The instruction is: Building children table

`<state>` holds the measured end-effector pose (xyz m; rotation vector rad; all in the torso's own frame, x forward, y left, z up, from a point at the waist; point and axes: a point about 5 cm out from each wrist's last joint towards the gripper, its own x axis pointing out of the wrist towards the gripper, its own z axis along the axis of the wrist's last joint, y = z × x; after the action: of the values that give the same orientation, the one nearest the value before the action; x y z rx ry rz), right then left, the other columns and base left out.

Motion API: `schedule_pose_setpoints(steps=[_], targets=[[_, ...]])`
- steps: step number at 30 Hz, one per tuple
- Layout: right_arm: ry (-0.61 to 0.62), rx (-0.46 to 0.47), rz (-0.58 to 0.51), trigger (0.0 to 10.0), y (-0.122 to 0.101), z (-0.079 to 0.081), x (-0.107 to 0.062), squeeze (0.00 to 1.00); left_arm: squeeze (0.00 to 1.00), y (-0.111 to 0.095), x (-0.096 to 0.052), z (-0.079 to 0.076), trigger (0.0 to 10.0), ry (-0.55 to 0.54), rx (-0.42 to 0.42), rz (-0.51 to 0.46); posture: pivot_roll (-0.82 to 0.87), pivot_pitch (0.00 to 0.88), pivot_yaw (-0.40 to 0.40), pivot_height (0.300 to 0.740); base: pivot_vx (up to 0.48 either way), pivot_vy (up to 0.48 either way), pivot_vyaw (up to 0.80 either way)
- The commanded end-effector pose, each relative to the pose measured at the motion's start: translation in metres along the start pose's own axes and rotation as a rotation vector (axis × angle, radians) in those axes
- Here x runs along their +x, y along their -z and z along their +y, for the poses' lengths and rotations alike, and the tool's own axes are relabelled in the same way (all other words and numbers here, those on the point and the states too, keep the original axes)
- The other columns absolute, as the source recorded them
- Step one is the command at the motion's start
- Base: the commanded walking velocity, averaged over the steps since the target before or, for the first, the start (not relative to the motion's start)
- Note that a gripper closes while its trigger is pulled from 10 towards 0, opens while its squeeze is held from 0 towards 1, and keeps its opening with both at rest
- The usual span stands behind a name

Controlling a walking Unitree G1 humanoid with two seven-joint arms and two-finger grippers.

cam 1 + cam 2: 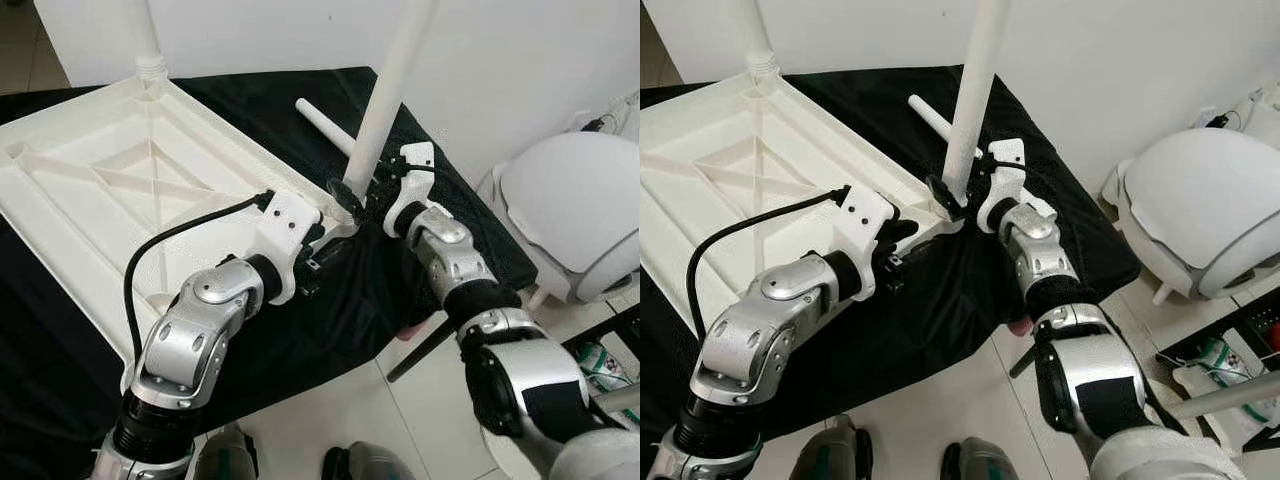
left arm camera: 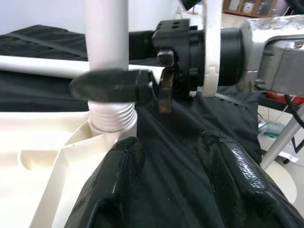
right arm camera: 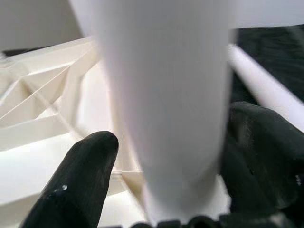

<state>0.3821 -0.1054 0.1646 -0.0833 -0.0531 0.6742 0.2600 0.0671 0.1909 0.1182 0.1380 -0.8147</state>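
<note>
White leg (image 1: 385, 90) stands upright in the corner socket of the upturned tabletop (image 1: 110, 180), at the top's 3 o'clock corner, thread still showing. Keep it plumb and twist down till seated. Right gripper (image 1: 362, 192) is open round the leg's base, forearm reaching in from 5 o'clock. Left gripper (image 2: 180, 161) has fingers spread, gripping nothing, at 7 o'clock beside that corner. Spare leg (image 1: 322, 126) lies on black cloth (image 1: 330, 330) at 12.

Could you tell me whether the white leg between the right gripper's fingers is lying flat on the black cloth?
No, the leg stands upright in the tabletop's corner socket, between the right gripper's open fingers.
</note>
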Motion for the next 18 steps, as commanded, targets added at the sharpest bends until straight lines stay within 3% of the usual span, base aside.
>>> schedule_pose_setpoints(steps=[1,8,9,11,12,13,18], targets=[[-0.036,-0.024,0.021,10.0,0.0011,0.0005,0.001,0.0,0.0,-0.0005,0.0018,0.0014,10.0,-0.041,0.005,0.001,0.02,0.0,-0.063,0.74,0.0,0.0,0.0],[-0.057,-0.062,0.041,10.0,-0.0026,-0.0014,0.0052,0.0,0.0,-0.0024,0.0008,0.002,10.0,-0.051,0.001,-0.002,0.03,0.013,-0.059,0.74,0.0,0.0,0.0],[-0.053,-0.062,0.048,6.1,-0.003,-0.0028,0.0055,0.0,0.0,-0.0028,0.0004,0.0021,10.0,-0.053,0.0,-0.003,0.04,0.016,-0.059,0.74,0.0,0.0,0.0],[-0.054,-0.061,0.052,6.1,-0.0033,-0.0041,0.0056,0.0,0.0,-0.0031,0.0002,0.0022,10.0,-0.053,0.0,-0.003,0.04,0.018,-0.059,0.74,0.0,0.0,0.0],[-0.051,-0.055,0.05,1.5,-0.004,-0.0054,0.0056,0.0,0.0,-0.0032,-0.0002,0.0023,10.0,-0.054,-0.001,-0.003,0.03,0.018,-0.058,0.74,0.0,0.0,0.0],[-0.044,-0.055,0.05,0.0,-0.0043,-0.0065,0.0053,0.0,0.0,-0.0031,-0.0003,0.0024,10.0,-0.056,-0.002,-0.003,0.03,0.022,-0.059,0.74,0.0,0.0,0.0],[-0.04,-0.049,0.051,0.0,-0.0031,-0.0074,0.0047,0.0,0.0,-0.0032,-0.0002,0.0025,10.0,-0.057,-0.004,-0.003,0.03,0.025,-0.059,0.74,0.0,0.0,0.0]])
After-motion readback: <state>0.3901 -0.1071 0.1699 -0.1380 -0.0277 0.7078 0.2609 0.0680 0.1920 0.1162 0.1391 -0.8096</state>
